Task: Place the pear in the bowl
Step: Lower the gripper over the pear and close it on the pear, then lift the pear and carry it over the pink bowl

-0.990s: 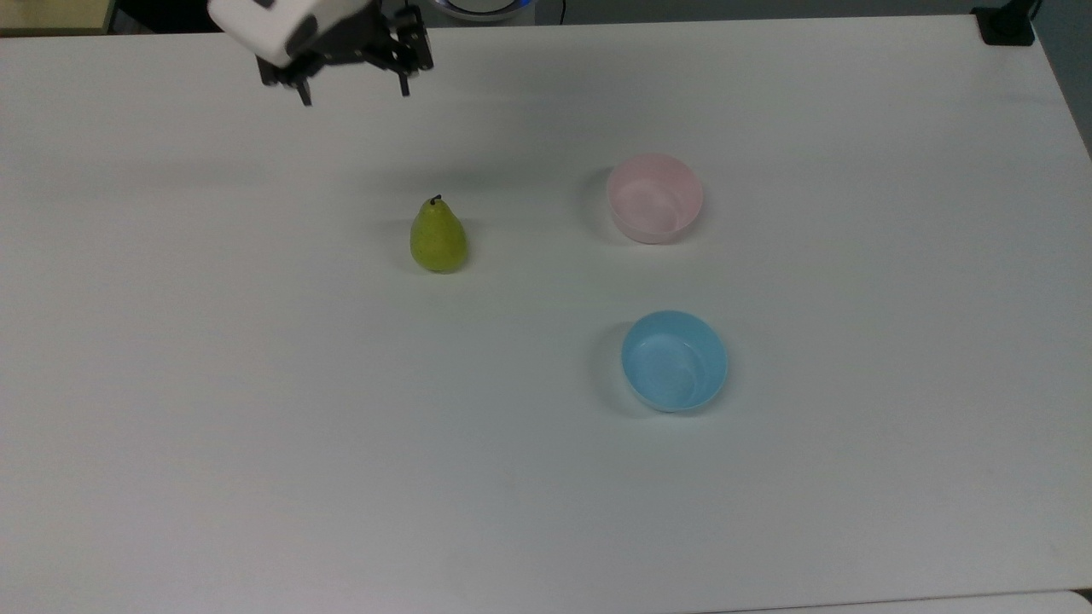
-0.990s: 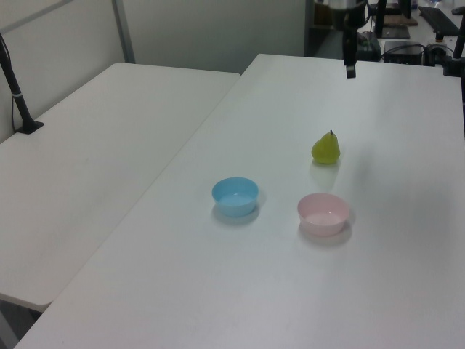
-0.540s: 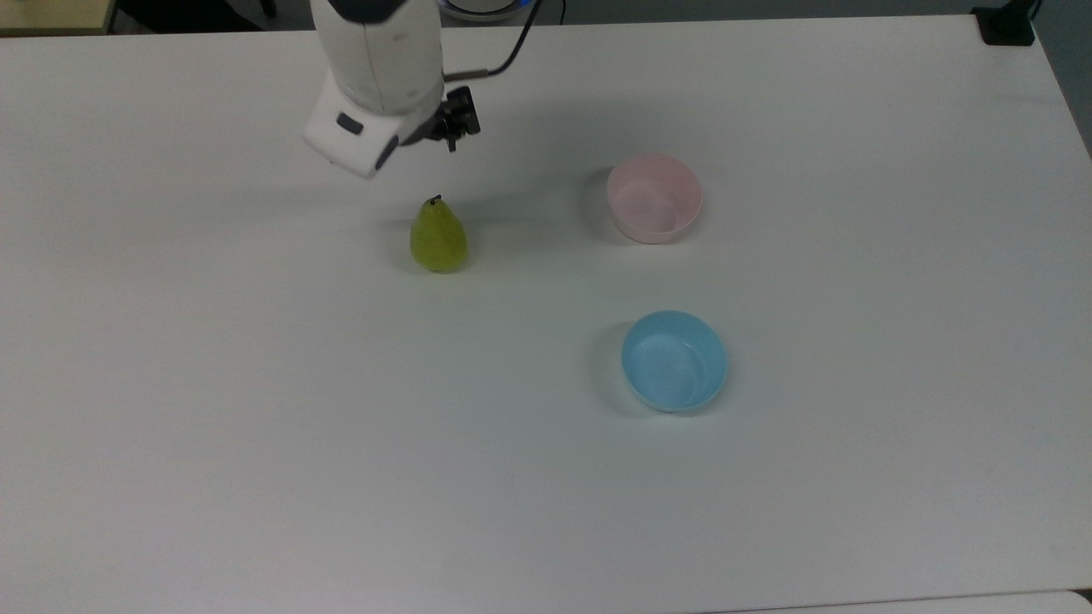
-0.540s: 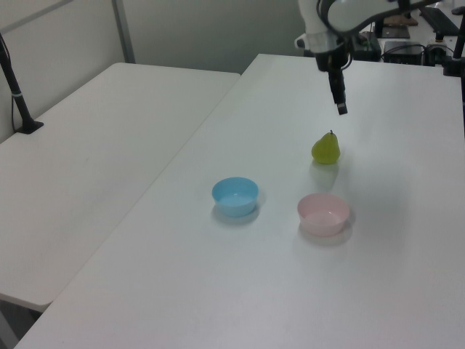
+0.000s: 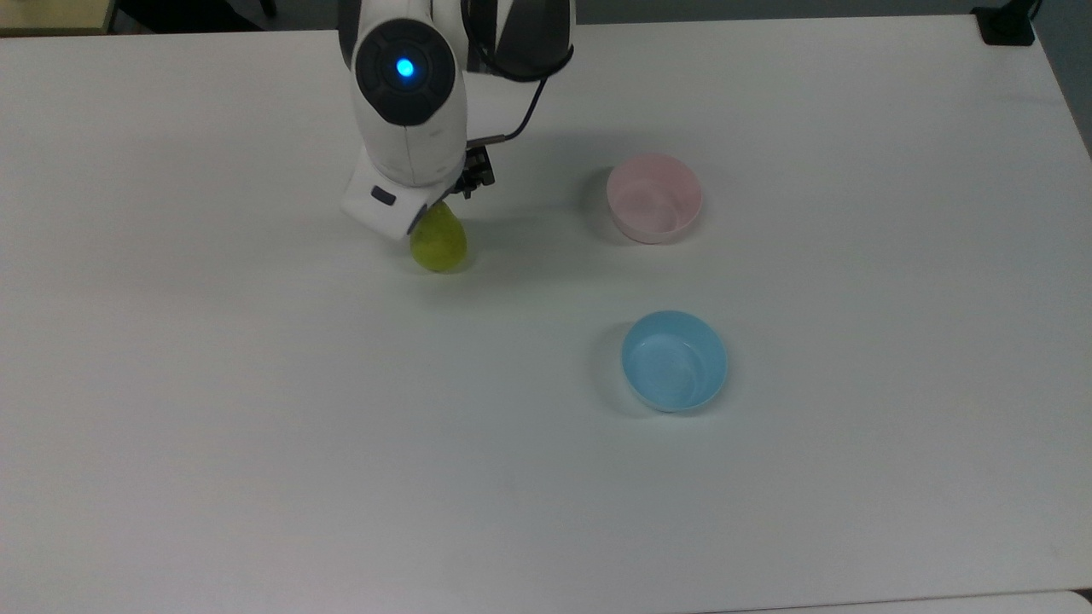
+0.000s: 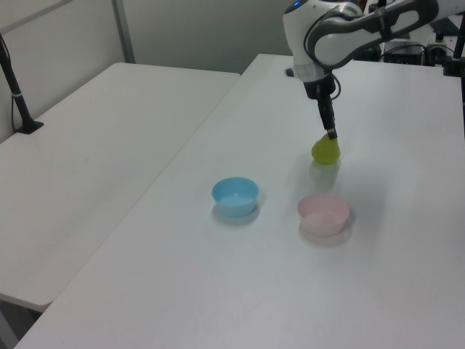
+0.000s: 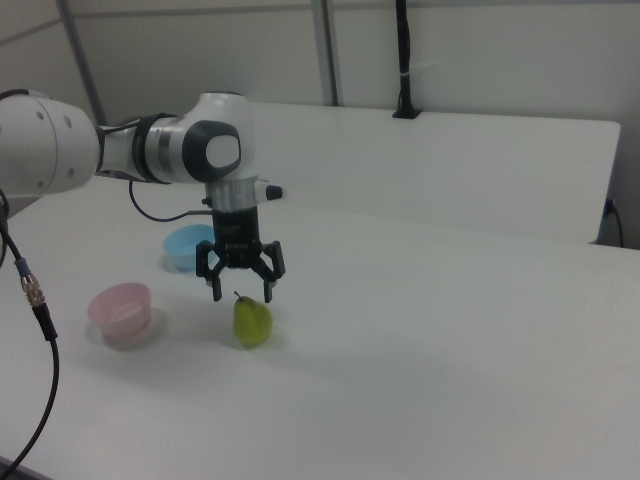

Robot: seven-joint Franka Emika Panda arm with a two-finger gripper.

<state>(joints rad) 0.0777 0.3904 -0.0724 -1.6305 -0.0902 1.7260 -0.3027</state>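
Observation:
The yellow-green pear (image 7: 252, 321) stands upright on the white table (image 5: 256, 409), its stem pointing up. My gripper (image 7: 241, 295) hangs open just above it, one finger on each side of the stem, with a small gap to the fruit. In the top view the arm's wrist covers only the stem and tip of the pear (image 5: 440, 243). In the left view the gripper (image 6: 331, 134) reaches down to the top of the pear (image 6: 326, 150). The pale pink bowl (image 5: 654, 198) sits empty to the top view's right of the pear, also seen as the pink bowl (image 6: 323, 213) and pink bowl (image 7: 121, 311).
A light blue bowl (image 5: 674, 360) sits empty nearer the front in the top view, below the pink one; the blue bowl (image 7: 190, 246) lies behind my arm in the right view. A second white table (image 6: 80, 167) adjoins on the left view's left.
My arm has swung from the table's far edge toward the pear and come down, so the open gripper now hovers right over it. The pear and both bowls have not moved.

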